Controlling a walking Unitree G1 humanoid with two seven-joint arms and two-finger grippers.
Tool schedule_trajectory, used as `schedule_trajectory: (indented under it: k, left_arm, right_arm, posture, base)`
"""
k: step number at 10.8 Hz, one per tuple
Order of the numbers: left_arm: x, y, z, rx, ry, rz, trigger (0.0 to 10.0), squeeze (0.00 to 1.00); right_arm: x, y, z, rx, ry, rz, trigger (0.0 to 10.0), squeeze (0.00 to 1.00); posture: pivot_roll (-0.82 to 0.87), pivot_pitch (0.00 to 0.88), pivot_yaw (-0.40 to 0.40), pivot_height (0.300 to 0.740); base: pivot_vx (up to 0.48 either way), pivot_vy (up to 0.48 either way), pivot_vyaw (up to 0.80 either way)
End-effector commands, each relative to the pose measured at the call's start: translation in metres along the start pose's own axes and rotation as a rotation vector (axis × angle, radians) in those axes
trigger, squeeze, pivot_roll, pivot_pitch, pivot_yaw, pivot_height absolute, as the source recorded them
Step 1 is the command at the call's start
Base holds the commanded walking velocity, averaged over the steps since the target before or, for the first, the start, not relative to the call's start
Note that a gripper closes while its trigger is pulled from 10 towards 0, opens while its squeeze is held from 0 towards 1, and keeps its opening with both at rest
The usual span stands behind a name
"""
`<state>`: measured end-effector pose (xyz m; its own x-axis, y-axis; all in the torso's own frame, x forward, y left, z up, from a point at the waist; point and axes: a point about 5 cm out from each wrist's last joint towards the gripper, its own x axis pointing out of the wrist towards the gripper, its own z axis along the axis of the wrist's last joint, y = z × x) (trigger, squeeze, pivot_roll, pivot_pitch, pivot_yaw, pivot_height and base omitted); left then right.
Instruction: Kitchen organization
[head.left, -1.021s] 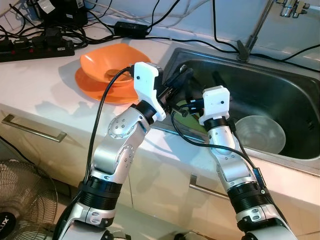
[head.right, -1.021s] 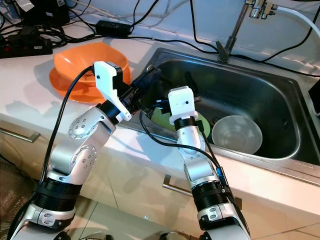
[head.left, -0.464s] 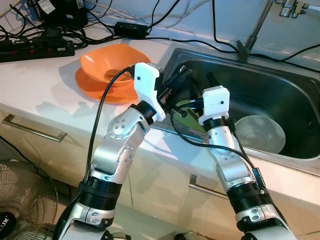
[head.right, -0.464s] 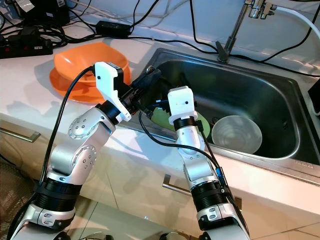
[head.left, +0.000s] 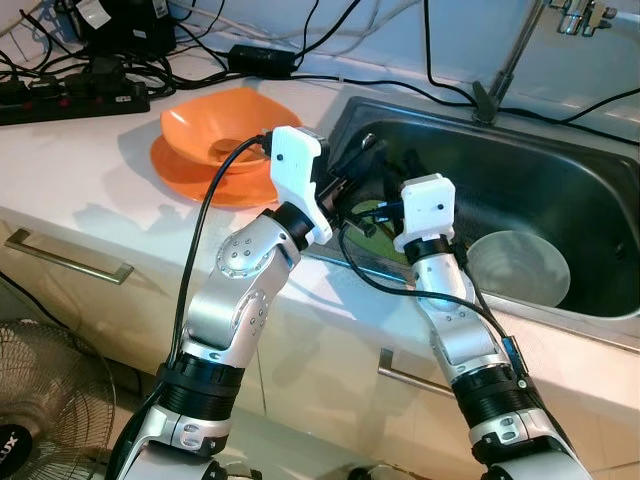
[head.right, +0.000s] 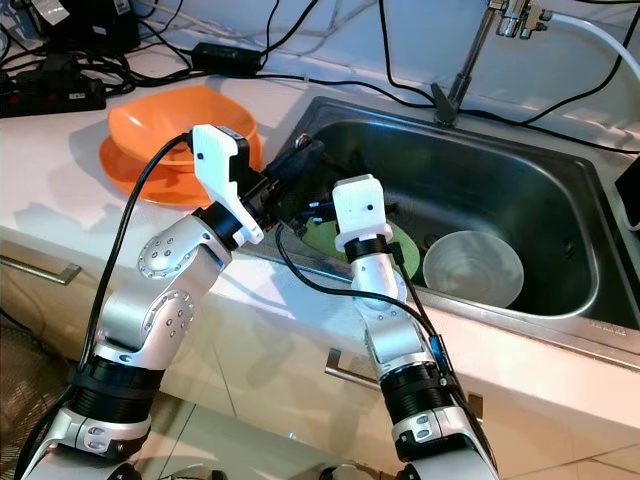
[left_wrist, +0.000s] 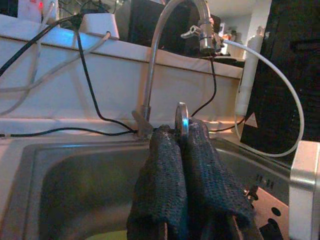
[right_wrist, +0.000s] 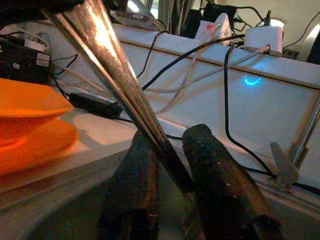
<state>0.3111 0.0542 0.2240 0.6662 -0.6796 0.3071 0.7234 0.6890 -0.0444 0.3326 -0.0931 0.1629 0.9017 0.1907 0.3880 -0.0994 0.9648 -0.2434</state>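
A thin metal utensil (right_wrist: 120, 75) is held over the left end of the sink (head.right: 560, 190), pinched between the fingers of the left claw: the left claw (left_wrist: 181, 145) clamps one end, the right claw (right_wrist: 172, 165) is still open around its shaft. Below lie a green plate (head.right: 325, 237) and a clear bowl (head.right: 472, 268); orange dishes (head.left: 215, 135) sit on the table (head.left: 70, 160).

Both arms reach over the sink (head.left: 560, 190) edge, left gripper (head.left: 362, 160) and right gripper (head.left: 400, 175) close together above a green plate (head.left: 385, 215). Clear bowl (head.left: 520, 268) sits in the basin, orange bowl (head.left: 215, 130) on an orange plate (head.left: 180, 180) on the counter (head.left: 70, 170).
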Motion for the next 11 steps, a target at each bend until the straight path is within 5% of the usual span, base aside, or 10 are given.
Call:
schedule_trajectory:
  k: [1,3,4,5,10,11]
  left_arm:
    - [0.0,-0.002,-0.001,-0.007,0.011,-0.015,10.0,0.0]
    - [0.0,-0.002,-0.002,0.003,0.015,-0.014,10.0,0.0]
    - [0.001,-0.001,-0.002,0.027,0.013,-0.003,10.0,0.86]
    - [0.001,0.0,-0.003,0.019,0.012,0.003,10.0,1.0]
    - [0.0,0.009,0.01,-0.007,-0.066,0.061,10.0,1.0]
    - [-0.002,0.011,0.011,0.001,-0.068,0.075,10.0,0.65]
  right_arm:
    - [0.002,-0.005,0.0,0.001,-0.004,-0.022,0.0,0.0]
    - [0.002,-0.005,0.0,0.001,-0.004,-0.025,0.0,0.0]
    - [0.002,-0.005,0.0,0.001,-0.004,-0.027,0.0,0.0]
    - [0.002,-0.006,0.0,-0.001,-0.003,-0.027,0.0,0.0]
    - [0.004,-0.01,-0.004,-0.006,0.013,-0.039,0.0,0.0]
    - [0.006,-0.012,-0.006,-0.009,0.026,-0.049,0.0,0.0]
  posture:
    - [0.06,0.046,-0.035,0.74]
    - [0.06,0.046,-0.035,0.74]
    - [0.06,0.048,-0.035,0.74]
    - [0.06,0.049,-0.036,0.74]
    - [0.07,0.05,-0.042,0.74]
    - [0.07,0.051,-0.042,0.74]
  base:
    - [0.0,0.0,0.0]
    - [0.0,0.0,0.0]
    - [0.0,0.0,0.0]
    - [0.0,0.0,0.0]
    - [0.0,0.0,0.0]
    - [0.0,0.0,0.0]
